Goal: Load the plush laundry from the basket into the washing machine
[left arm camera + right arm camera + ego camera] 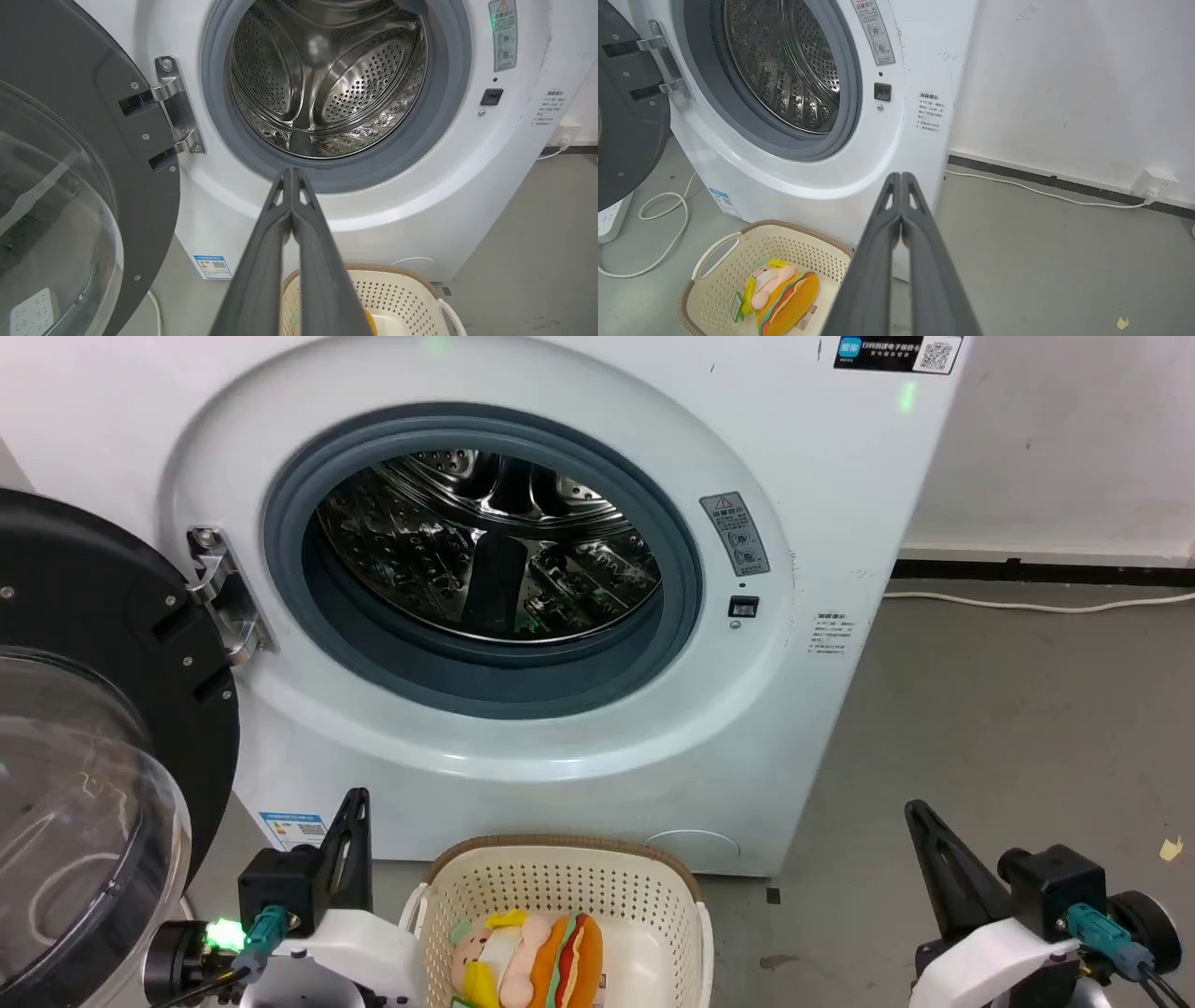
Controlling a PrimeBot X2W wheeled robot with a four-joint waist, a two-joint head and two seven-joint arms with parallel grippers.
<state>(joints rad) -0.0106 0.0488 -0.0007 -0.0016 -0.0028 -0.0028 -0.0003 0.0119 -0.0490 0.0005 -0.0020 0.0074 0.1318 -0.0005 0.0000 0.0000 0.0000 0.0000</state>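
The plush laundry, a beige-pink doll in yellow joined to an orange burger shape, lies in the cream basket on the floor before the washing machine; it also shows in the right wrist view as the plush in the basket. The washer's porthole is open, its steel drum empty, and the bubble door is swung out to the left. My left gripper stands shut left of the basket. My right gripper stands shut to the right. In the wrist views both the left gripper and the right gripper are closed on nothing.
A white cable runs along the floor by the wall at the right. A looped cord and a white power strip lie left of the washer. Bare grey floor spreads to the right of the machine.
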